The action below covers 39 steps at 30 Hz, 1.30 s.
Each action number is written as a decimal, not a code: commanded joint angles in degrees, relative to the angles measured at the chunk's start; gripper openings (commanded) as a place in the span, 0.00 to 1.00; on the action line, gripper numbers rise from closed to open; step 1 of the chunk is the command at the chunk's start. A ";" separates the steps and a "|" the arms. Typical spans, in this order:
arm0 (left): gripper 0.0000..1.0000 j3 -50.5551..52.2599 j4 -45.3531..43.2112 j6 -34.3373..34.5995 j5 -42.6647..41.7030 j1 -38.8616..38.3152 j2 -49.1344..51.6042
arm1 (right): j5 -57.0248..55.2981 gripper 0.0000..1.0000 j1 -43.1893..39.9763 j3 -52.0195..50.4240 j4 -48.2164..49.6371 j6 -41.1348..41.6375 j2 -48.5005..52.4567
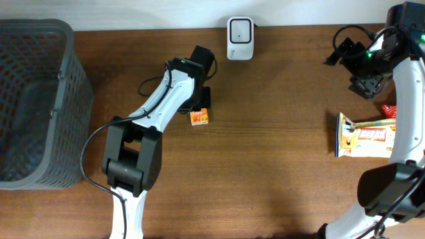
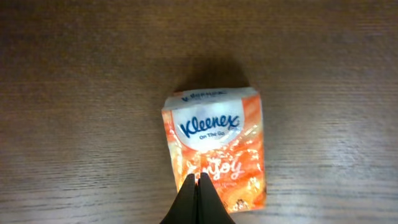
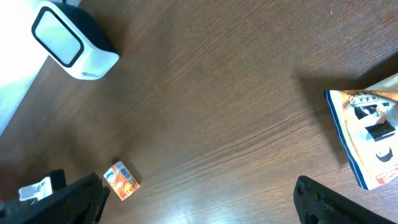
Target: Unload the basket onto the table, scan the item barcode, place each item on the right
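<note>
Left hand [image 2: 198,190], clenched, points down over the tissue pack [image 2: 214,140] on the bench [image 1: 279,166]; right hand [image 3: 200,198] gapes wide; basket [image 1: 78,73] stands far left.

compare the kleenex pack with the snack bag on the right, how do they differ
Size: the Kleenex pack is small; the snack bag is much larger.
Colour: the Kleenex pack is orange and white; the snack bag is cream with a blue edge.
Place: the Kleenex pack sits mid-table under the shut left gripper; the snack bag lies at the right side.
Both lie flat on the table.
</note>
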State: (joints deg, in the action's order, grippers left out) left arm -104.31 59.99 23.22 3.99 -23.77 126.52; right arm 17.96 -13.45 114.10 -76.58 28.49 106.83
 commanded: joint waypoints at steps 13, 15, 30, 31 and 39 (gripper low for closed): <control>0.00 7.13 -4.09 3.13 4.09 0.28 -0.61 | 0.44 0.98 0.31 0.44 -0.17 -0.13 -0.33; 0.00 7.13 -4.13 3.10 5.05 0.28 -0.61 | 0.46 0.98 0.31 0.44 -0.15 -0.13 -0.33; 0.00 11.98 -8.17 3.13 5.40 0.31 -0.52 | 0.44 0.98 0.31 0.44 -0.17 -0.13 -0.33; 0.00 11.98 -8.17 3.13 5.92 0.31 -0.52 | 0.44 0.98 0.31 0.44 -0.15 -0.13 -0.33; 0.00 7.98 -4.20 3.10 5.16 0.74 -0.66 | 0.44 0.98 0.31 0.44 -0.15 -0.13 -0.33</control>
State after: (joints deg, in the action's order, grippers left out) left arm -92.97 53.34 25.71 9.50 -23.55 125.69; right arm 17.96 -13.45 114.10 -76.60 28.49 106.83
